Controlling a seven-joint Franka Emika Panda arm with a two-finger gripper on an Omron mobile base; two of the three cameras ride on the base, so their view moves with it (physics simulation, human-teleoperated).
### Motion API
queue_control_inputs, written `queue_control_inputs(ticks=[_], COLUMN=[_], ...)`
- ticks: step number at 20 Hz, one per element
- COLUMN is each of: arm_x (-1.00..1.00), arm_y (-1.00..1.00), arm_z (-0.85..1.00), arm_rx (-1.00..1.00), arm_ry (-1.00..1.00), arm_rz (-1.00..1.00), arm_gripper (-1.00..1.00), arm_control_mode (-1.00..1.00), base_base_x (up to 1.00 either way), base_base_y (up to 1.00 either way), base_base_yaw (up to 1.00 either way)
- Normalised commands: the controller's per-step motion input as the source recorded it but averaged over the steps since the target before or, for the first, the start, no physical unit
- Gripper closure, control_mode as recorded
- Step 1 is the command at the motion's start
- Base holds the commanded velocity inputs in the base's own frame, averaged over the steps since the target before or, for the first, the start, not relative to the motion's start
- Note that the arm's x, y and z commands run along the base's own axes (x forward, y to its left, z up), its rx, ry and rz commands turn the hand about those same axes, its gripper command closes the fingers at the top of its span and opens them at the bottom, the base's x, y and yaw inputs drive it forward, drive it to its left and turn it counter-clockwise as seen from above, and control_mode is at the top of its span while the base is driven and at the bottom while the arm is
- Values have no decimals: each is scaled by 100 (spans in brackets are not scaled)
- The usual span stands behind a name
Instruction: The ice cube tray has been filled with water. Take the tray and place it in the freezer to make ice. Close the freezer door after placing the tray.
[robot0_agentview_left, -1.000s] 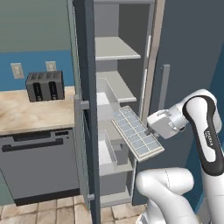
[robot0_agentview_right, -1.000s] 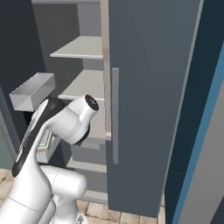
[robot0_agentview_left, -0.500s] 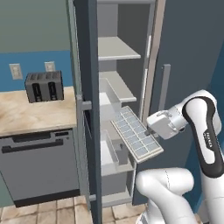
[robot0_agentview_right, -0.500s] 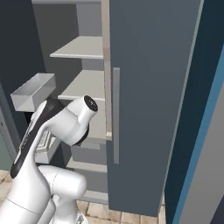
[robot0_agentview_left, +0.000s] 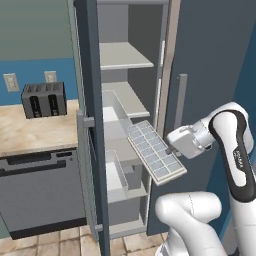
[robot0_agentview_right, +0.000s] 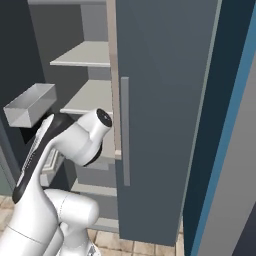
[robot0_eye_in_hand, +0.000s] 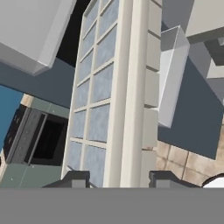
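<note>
My claw (robot0_eye_in_hand: 114, 178) is clamped on the tilted ice cube tray (robot0_agentview_left: 155, 151) at the open freezer (robot0_agentview_left: 125, 107); its water (robot0_eye_in_hand: 92, 127) could spill.

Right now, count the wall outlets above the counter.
2: one outlet left of the toaster, another outlet just above it. The freezer door may hide more.

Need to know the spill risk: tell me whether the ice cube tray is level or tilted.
Tilted. In the left base view the ice cube tray slopes down from the freezer shelves toward the hand gripping its edge.
</note>
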Motion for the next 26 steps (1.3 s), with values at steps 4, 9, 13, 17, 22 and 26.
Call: queue_control_inputs(ticks=[4, 9, 13, 17, 22, 26], arm_x=[14, 17, 0, 0, 0, 0], arm_y=[0, 0, 0, 0, 0, 0], arm_z=[13, 7, 0, 0, 0, 0], arm_rx=[-1, -1, 0, 0, 0, 0], arm_ry=[-1, -3, -1, -2, -1, -4], arm_rz=[-5, -7, -11, -12, -14, -12], arm_gripper=[100, 100, 100, 100, 100, 100], arm_control_mode=[-100, -100, -100, -100, -100, -100], base_base_x=[0, 0, 0, 0, 0, 0], base_base_y=[0, 0, 0, 0, 0, 0], base_base_yaw=[0, 0, 0, 0, 0, 0])
